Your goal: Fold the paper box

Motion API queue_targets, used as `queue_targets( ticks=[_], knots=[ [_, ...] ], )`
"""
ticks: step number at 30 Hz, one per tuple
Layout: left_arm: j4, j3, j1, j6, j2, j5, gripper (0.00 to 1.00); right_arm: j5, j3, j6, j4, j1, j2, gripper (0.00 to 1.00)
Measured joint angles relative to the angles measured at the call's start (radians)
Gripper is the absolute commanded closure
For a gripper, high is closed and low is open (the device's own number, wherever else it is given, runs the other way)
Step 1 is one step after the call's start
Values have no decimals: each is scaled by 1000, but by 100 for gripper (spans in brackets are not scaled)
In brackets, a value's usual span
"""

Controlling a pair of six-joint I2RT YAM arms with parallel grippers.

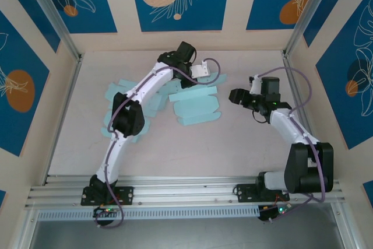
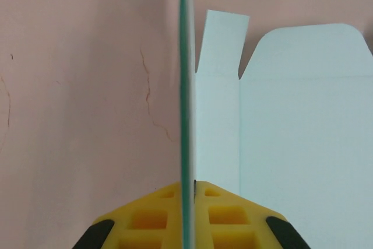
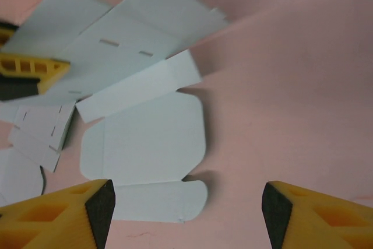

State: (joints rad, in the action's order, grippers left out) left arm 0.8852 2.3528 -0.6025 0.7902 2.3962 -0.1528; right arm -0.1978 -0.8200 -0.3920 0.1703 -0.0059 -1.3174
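The paper box (image 1: 197, 108) is a flat pale-blue cut-out lying mid-table, its flaps spread out. My left gripper (image 1: 199, 69) reaches over its far edge. In the left wrist view the left gripper (image 2: 187, 188) is shut on a thin upright edge of the paper box (image 2: 291, 121), whose panels and flaps stretch away on the right. My right gripper (image 1: 237, 96) hovers just right of the box. In the right wrist view the right gripper (image 3: 187, 208) stands open and empty above the table, with the rounded flaps of the paper box (image 3: 145, 138) just ahead on the left.
Several more flat pale-blue cut-outs (image 1: 123, 93) lie piled at the left, under the left arm. Patterned walls and metal posts (image 1: 69, 39) close in the table on three sides. Bare pink table (image 3: 291, 86) spreads right of the box.
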Motion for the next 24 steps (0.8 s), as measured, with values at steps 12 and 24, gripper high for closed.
queue_targets(
  ticks=[12,24],
  knots=[
    [-79,39,-20,-31,24,33,69,-106,-273,-114,111,-45,-142,31],
    [-96,82,-19,-31,121,56,89,-131,-612,-134,153,53,-489,33]
  ],
)
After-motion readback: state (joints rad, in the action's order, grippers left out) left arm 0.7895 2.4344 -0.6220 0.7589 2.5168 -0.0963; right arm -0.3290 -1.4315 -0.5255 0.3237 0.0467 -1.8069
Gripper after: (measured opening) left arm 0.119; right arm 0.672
